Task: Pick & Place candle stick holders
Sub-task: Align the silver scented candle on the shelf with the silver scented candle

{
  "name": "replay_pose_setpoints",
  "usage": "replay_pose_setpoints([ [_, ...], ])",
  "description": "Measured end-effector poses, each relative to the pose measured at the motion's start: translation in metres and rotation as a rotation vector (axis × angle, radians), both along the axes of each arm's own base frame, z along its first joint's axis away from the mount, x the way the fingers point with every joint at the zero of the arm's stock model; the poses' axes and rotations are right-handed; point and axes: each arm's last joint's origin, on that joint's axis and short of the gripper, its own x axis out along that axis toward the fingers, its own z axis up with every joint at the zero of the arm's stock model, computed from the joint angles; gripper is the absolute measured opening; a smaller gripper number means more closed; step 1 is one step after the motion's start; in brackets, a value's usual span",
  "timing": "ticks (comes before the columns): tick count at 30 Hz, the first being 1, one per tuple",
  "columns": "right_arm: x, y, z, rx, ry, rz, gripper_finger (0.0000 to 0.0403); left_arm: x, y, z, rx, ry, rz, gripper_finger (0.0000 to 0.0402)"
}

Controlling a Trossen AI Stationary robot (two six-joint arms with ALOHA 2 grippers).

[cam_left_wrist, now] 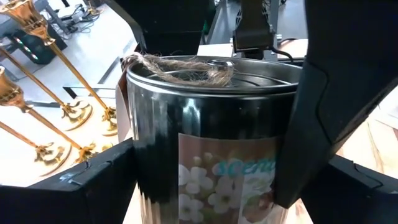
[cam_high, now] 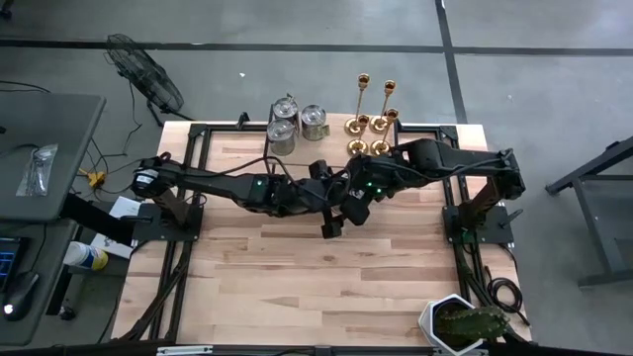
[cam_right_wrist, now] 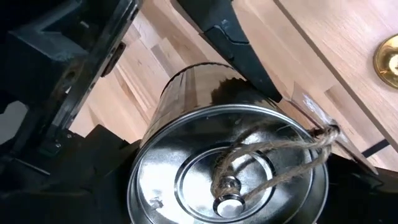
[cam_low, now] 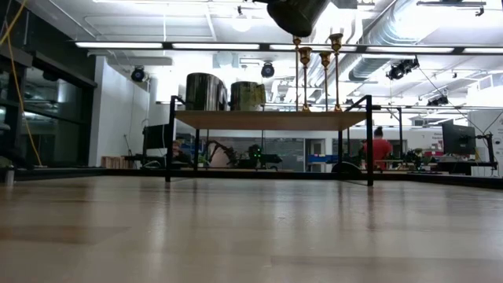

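A silver tin jar (cam_left_wrist: 211,143) with a flowered label and a twine loop on its lid (cam_right_wrist: 224,168) hangs high over the table's middle (cam_low: 297,12). My left gripper (cam_left_wrist: 214,186) is open around it and my right gripper (cam_right_wrist: 227,208) is closed on it. In the high view the two hands meet at the table's centre, left (cam_high: 331,216) and right (cam_high: 354,206), and hide the jar. The gold candle stick holders (cam_high: 371,124) stand on their round bases on a raised shelf at the far edge (cam_low: 318,75), also seen in the left wrist view (cam_left_wrist: 43,93). No gripper touches them. My left gripper has the jar's side wall (cam_left_wrist: 140,155) between its two open fingers (cam_left_wrist: 93,180), not pinching it yet, roughly level, coming from the table's left. The jar is held clearly tilted, lifted clear of the table. My right gripper comes from above, slanting down onto the lid end. Its fingers (cam_right_wrist: 74,180) flank the jar just under the lid's rim (cam_right_wrist: 134,186) and look to be touching it on both sides. The jar's body points away below them.
Three more silver jars (cam_high: 297,121) stand on the shelf (cam_low: 267,118) beside the candle holders. A white pot with a plant (cam_high: 460,321) sits at the near right corner. Bare wood (cam_high: 297,277) lies between the arms and the near edge.
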Motion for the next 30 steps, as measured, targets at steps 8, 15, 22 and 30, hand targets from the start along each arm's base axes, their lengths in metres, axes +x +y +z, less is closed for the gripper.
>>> replay_pose_setpoints([
  [8, 0.0012, -0.0018, 0.0010, -0.010, -0.017, -0.020, 0.0348, -0.0012, 0.0008, -0.0017, 0.032, 0.034, -0.013, 0.0366],
  [15, 0.0010, -0.0021, 0.0009, -0.009, -0.016, -0.027, 0.0348, -0.0012, 0.0003, -0.0021, 0.018, 0.040, -0.041, 0.0366],
  [22, 0.0008, -0.0022, 0.0007, -0.002, -0.013, -0.026, 0.0348, -0.0008, 0.0000, -0.0022, 0.002, 0.040, -0.070, 0.0366],
  [30, 0.0008, -0.0025, 0.0007, -0.005, -0.011, -0.015, 0.0348, -0.0007, -0.0001, -0.0026, -0.008, 0.040, -0.076, 0.0365],
])
